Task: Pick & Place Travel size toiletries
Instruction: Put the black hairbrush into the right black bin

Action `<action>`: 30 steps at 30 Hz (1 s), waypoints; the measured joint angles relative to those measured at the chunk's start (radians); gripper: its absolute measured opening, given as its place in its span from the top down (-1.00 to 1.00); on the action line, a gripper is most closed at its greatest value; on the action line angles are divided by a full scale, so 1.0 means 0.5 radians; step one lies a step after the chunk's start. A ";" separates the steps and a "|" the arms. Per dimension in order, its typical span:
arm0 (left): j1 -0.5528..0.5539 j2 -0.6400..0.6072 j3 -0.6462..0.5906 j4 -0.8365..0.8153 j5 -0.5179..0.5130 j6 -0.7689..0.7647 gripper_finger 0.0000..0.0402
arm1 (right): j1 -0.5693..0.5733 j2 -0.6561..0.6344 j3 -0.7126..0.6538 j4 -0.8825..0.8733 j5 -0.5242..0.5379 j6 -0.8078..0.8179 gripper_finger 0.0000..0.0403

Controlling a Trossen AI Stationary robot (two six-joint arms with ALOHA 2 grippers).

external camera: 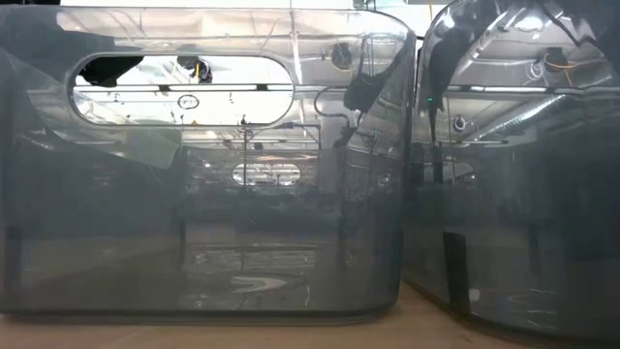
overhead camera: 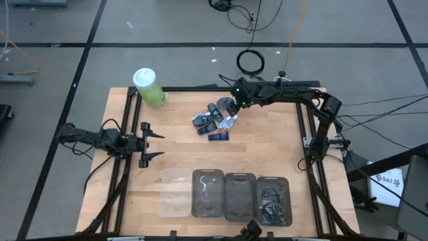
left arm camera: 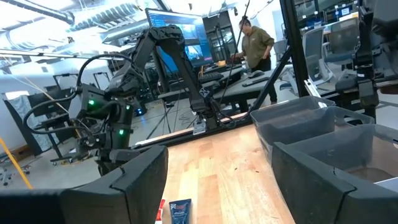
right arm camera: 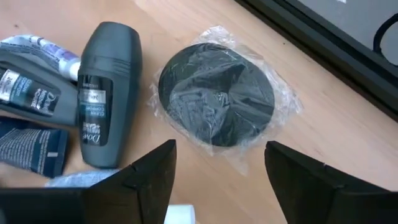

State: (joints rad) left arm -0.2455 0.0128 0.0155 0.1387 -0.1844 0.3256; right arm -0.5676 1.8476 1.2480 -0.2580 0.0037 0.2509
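The travel size toiletries (overhead camera: 212, 122) lie in a small pile on the far middle of the table. In the right wrist view I see a dark grey roll-on bottle (right arm camera: 106, 93), a second dark bottle (right arm camera: 25, 87), a navy tube (right arm camera: 31, 149) and a white-blue tube (right arm camera: 46, 46). A black round disc in clear wrap (right arm camera: 216, 93) lies beside them. My right gripper (right arm camera: 221, 180) (overhead camera: 229, 112) hovers open over the disc and touches nothing. My left gripper (overhead camera: 152, 144) (left arm camera: 217, 186) waits open at the table's left, pointing toward a navy tube (left arm camera: 180, 210).
A tall green canister with a white lid (overhead camera: 148, 87) stands at the far left corner. A clear bin (overhead camera: 175, 193) and three grey bins (overhead camera: 239, 195) line the near edge; the rightmost (overhead camera: 273, 199) holds dark items. Bare wood lies between pile and bins. A person (left arm camera: 255, 43) stands beyond the table.
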 joint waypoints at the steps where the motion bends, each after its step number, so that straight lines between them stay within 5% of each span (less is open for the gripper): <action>1: 0.000 0.001 0.001 0.001 0.000 0.000 -0.41 | 0.002 0.014 0.000 0.011 0.000 0.006 -0.15; 13: 0.000 0.000 0.001 0.001 0.000 0.000 -0.41 | -0.007 0.209 -0.003 0.129 0.209 0.080 -0.13; 30: 0.000 0.000 0.000 0.001 0.000 0.000 -0.41 | -0.043 0.199 0.001 0.465 0.165 0.149 -0.10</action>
State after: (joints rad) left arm -0.2455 0.0129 0.0155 0.1390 -0.1844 0.3256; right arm -0.5893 1.9472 1.2484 -0.0253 0.0863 0.3253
